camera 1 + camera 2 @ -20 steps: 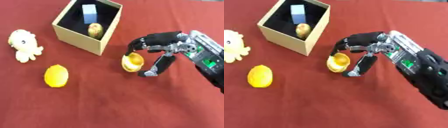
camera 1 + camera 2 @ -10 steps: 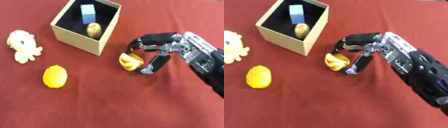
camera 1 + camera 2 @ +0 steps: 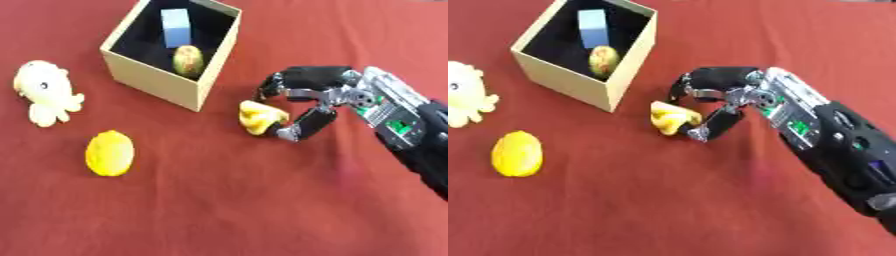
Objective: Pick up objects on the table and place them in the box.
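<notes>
A small yellow object [image 3: 260, 116] sits just right of the tan box [image 3: 157, 80], near its front corner. My right hand [image 3: 337, 92] comes in from the right and is shut on it, fingers curled over its top and thumb [image 3: 302, 127] under its right side. I cannot tell whether it rests on the cloth or is lifted. Inside the box lie a blue block [image 3: 176, 27] and a yellow-green egg-shaped fruit [image 3: 188, 60]. A yellow lemon [image 3: 109, 152] lies on the cloth at front left, and a cream octopus plush [image 3: 44, 97] at far left. My left hand shows in no view.
The red cloth [image 3: 227, 210] covers the whole table. The box walls stand upright, with the open top facing up.
My right hand's thumb has closed in on the yellow object, which has turned and shifted slightly toward the box. The lemon, plush and box have not moved.
</notes>
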`<state>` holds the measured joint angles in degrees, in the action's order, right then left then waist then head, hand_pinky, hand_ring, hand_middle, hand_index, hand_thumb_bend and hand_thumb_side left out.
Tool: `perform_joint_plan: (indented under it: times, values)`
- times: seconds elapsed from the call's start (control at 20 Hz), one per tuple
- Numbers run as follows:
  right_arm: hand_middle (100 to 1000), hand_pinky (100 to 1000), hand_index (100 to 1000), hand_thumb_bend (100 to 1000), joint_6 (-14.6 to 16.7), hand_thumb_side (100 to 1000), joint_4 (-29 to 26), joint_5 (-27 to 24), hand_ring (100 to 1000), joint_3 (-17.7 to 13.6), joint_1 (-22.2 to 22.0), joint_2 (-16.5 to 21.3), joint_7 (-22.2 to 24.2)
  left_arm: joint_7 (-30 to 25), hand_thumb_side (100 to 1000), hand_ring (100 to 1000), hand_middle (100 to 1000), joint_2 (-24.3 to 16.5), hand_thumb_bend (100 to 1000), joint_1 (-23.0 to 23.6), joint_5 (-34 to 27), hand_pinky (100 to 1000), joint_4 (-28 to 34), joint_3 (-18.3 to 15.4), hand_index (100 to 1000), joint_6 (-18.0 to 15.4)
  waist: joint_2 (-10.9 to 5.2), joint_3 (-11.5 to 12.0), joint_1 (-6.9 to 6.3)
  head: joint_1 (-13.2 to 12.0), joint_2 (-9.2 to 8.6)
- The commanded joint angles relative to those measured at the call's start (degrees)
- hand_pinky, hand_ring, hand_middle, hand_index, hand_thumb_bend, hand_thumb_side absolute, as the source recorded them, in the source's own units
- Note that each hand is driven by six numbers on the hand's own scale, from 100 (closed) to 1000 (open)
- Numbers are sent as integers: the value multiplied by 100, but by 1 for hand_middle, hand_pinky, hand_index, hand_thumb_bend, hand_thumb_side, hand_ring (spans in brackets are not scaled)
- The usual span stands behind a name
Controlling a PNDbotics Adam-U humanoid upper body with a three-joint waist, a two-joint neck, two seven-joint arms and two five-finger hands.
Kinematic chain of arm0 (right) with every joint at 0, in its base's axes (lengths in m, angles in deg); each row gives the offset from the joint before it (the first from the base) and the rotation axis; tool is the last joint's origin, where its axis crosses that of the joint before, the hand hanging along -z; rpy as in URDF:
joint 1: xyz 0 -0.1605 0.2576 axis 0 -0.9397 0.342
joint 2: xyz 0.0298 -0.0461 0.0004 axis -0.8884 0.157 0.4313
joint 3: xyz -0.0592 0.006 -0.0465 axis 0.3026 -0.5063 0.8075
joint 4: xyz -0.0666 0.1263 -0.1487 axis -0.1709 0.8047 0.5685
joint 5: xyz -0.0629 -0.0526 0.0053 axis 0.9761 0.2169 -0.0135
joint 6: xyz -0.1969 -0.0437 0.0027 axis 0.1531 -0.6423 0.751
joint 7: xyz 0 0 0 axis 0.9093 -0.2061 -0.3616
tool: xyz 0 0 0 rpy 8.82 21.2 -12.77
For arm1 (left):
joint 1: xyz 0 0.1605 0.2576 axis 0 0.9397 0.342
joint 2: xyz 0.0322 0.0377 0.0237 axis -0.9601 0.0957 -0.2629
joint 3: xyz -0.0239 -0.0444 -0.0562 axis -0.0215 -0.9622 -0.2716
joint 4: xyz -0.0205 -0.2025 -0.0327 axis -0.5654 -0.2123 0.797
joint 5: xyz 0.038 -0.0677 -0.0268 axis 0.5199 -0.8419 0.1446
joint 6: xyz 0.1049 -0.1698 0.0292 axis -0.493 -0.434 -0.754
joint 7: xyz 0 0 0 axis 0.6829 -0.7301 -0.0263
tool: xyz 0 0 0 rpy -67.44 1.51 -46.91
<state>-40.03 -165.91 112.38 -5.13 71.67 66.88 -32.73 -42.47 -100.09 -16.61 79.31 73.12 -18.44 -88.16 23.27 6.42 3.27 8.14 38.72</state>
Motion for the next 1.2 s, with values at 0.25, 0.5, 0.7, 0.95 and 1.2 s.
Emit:
perform_joint_plan:
  times: [0.25, 0.5, 0.7, 0.95, 1.2]
  values:
    - [525, 781, 660, 100, -221, 100, -1024, -460, 783, -348, 193, 498, -53, -16, 722, 772, 809, -117, 295, -34, -14, 768, 90, -26, 888, 9, -151, -46, -20, -27, -38]
    - [524, 772, 660, 100, -435, 100, -1681, -872, 772, -726, 441, 766, 52, -9, 719, 773, 810, -152, 297, -24, -3, 768, 90, -33, 887, 4, -179, -75, 1, -49, -17]
    - [516, 767, 654, 100, -629, 100, -1746, -1189, 766, -957, 881, 703, 172, -15, 720, 773, 811, -171, 295, -6, 1, 768, 90, -27, 886, 8, -208, -94, 17, -46, -1]
    - [518, 770, 653, 100, -696, 100, -1007, -1089, 769, -935, 1595, 229, 353, -28, 717, 773, 812, -186, 296, -2, -3, 768, 90, -17, 885, 9, -241, -90, 27, -7, 9]
    - [525, 773, 659, 100, -477, 100, 18, -637, 774, -830, 2162, -420, 499, -60, 711, 774, 812, -172, 301, -57, -20, 769, 90, 14, 885, -7, -254, -56, 31, 99, 39]
